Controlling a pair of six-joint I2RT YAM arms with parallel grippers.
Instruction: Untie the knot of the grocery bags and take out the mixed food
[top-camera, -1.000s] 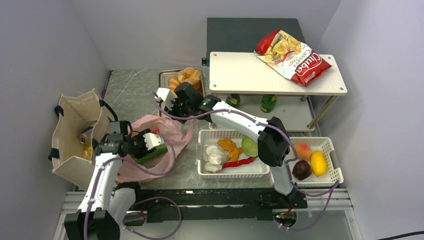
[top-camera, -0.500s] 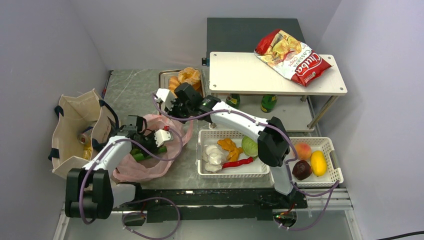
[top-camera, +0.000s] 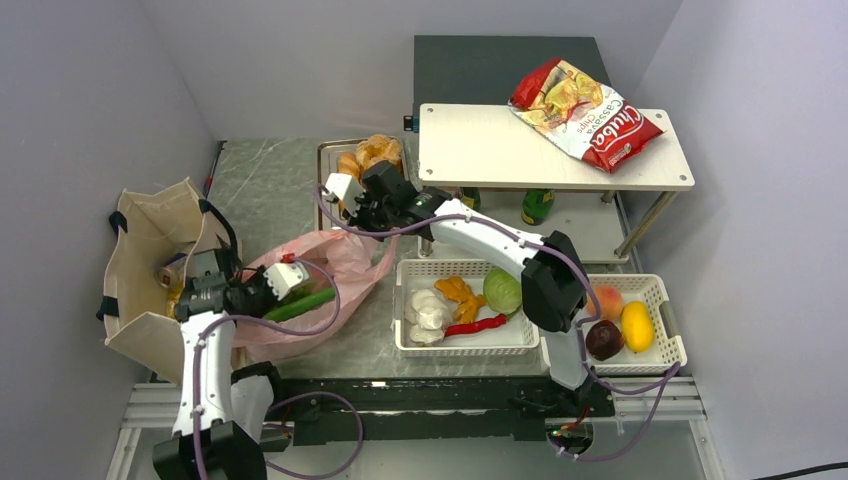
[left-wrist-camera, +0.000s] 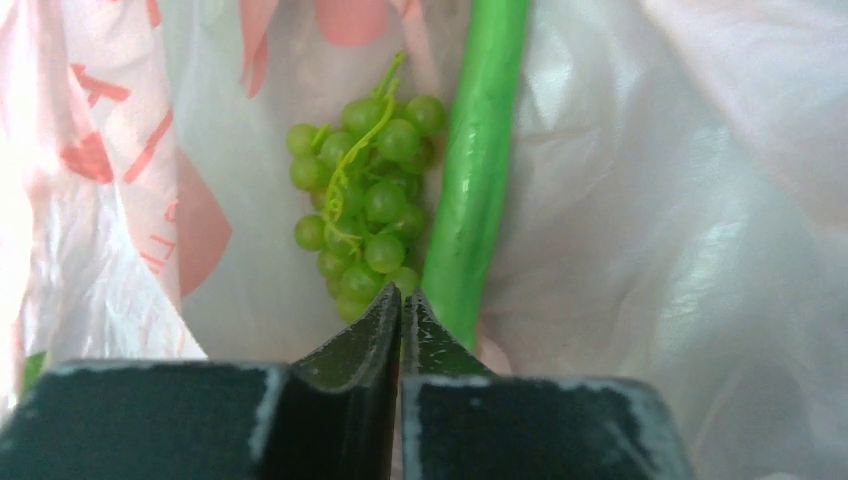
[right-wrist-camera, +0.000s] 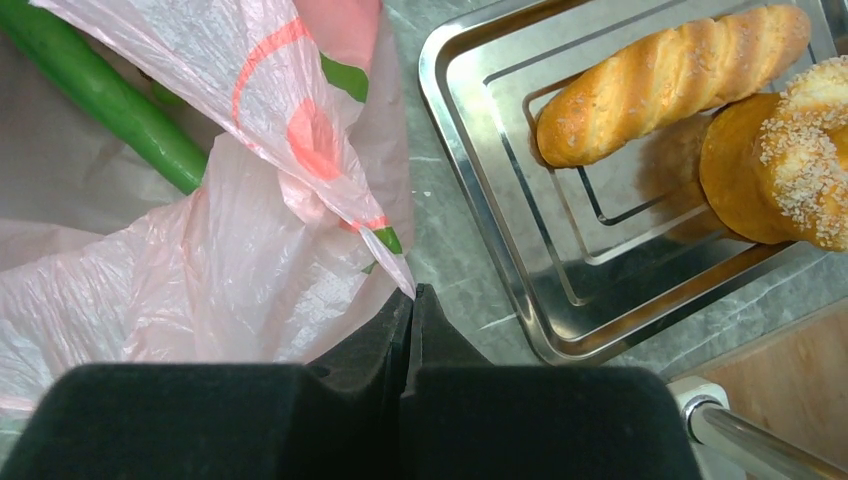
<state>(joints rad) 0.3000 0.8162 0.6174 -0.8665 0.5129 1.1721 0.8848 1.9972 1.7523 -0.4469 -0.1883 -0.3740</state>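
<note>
The pink plastic bag (top-camera: 330, 265) lies open at the middle left. In the left wrist view, green grapes (left-wrist-camera: 365, 200) and the long green vegetable (left-wrist-camera: 482, 170) lie inside it. The vegetable also shows from above (top-camera: 300, 303). My left gripper (top-camera: 290, 290) (left-wrist-camera: 403, 297) is shut at the bag's mouth, tips just short of the grapes, with nothing visible between the jaws. My right gripper (top-camera: 358, 215) (right-wrist-camera: 413, 292) is shut on the pink bag's (right-wrist-camera: 250, 250) far edge, beside the metal tray (right-wrist-camera: 500, 210). The beige tote (top-camera: 140, 250) stands open at far left.
The tray holds a baguette (right-wrist-camera: 670, 75) and a ring-shaped bun (right-wrist-camera: 790, 165). A white basket (top-camera: 465, 345) holds garlic (top-camera: 425, 310) and cabbage (top-camera: 500, 292). A second basket (top-camera: 660, 290) holds dark red fruit (top-camera: 603, 338). The red Cassava bag (top-camera: 590, 110) lies on the shelf.
My left arm swung and drew back to the left, and more of the long green vegetable now shows. My right gripper shifted slightly right with the bag's edge.
</note>
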